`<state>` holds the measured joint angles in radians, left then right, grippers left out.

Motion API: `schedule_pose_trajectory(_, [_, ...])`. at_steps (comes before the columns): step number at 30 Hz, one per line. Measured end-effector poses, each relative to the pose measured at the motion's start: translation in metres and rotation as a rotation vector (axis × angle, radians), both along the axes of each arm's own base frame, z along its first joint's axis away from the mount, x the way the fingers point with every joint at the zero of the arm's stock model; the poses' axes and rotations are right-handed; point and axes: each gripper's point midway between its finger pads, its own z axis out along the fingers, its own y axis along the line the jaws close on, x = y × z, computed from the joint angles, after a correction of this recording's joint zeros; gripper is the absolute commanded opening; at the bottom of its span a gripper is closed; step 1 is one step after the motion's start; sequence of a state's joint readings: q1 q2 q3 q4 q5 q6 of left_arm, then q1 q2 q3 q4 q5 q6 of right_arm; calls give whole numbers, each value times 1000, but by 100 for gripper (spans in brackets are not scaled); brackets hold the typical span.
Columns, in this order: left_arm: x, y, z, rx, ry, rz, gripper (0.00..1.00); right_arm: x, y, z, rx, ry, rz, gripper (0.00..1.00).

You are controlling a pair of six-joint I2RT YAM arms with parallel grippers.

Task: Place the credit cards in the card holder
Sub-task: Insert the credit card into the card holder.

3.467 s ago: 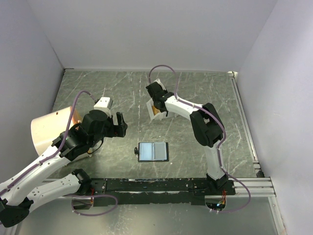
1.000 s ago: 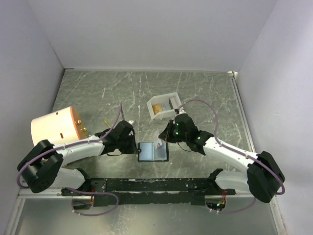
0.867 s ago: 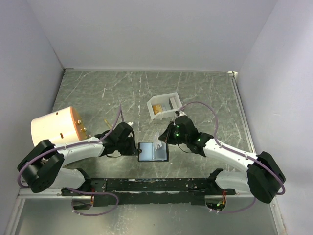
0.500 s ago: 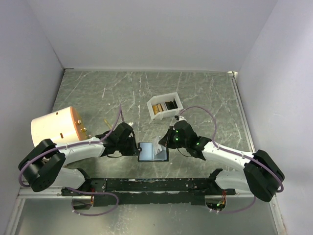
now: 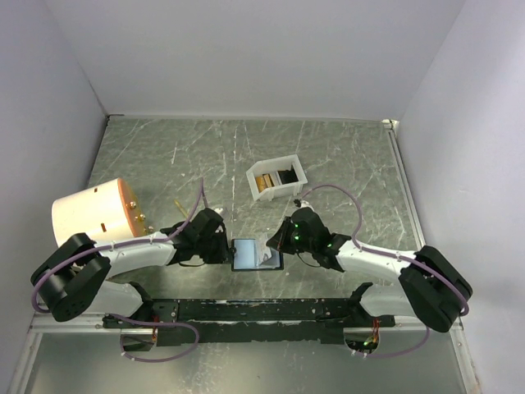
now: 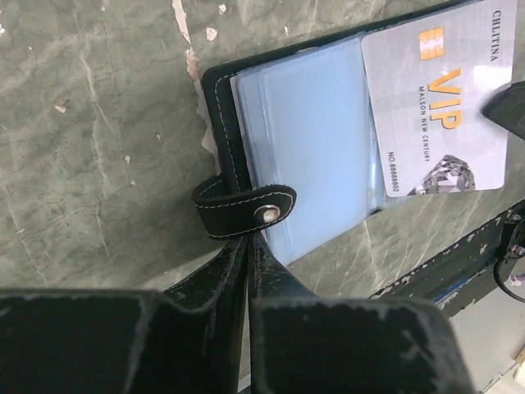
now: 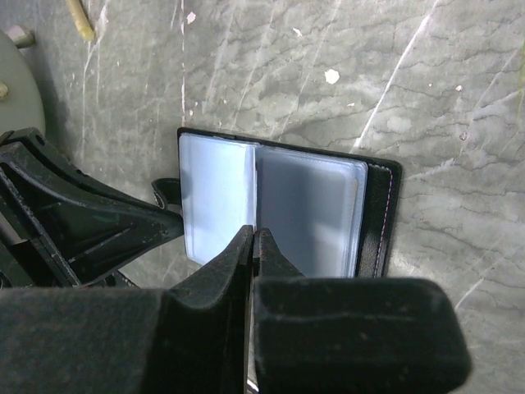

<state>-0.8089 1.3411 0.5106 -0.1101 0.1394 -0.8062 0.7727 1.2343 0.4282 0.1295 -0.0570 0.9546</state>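
The card holder [image 5: 251, 261] lies open near the table's front edge, black outside and pale blue inside [image 6: 316, 139]. My left gripper [image 6: 248, 240] is shut on its snap strap [image 6: 246, 212] at the left edge. My right gripper [image 7: 254, 234] is shut on a silver credit card with gold VIP lettering [image 6: 435, 107]. That card shows edge-on between the jaws in the right wrist view. It is tilted over the holder's right-hand pocket [image 7: 312, 213]. More credit cards, one gold [image 5: 264, 181] and one dark [image 5: 286, 175], lie in the white box.
The white box [image 5: 250, 175] stands behind the holder at mid-table. A cream cylinder [image 5: 90, 215] lies at the left edge, with a small stick [image 5: 178, 203] beside it. The black rail [image 5: 262, 310] runs just in front of the holder.
My right gripper came from the white box down to the holder with the silver card, and over the last second edged left over it. My left gripper came down onto the strap and stays there.
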Motion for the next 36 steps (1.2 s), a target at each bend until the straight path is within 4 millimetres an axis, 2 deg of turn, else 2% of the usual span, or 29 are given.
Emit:
schedule_pose_trajectory(17, [-2,-2,0,-5,0,-4,15,-4,9,-10,45,32,14,0])
schedule_pose_trajectory(36, [-2,-2,0,-4,-1,-4,16,-14,1,-22,32,30,42,0])
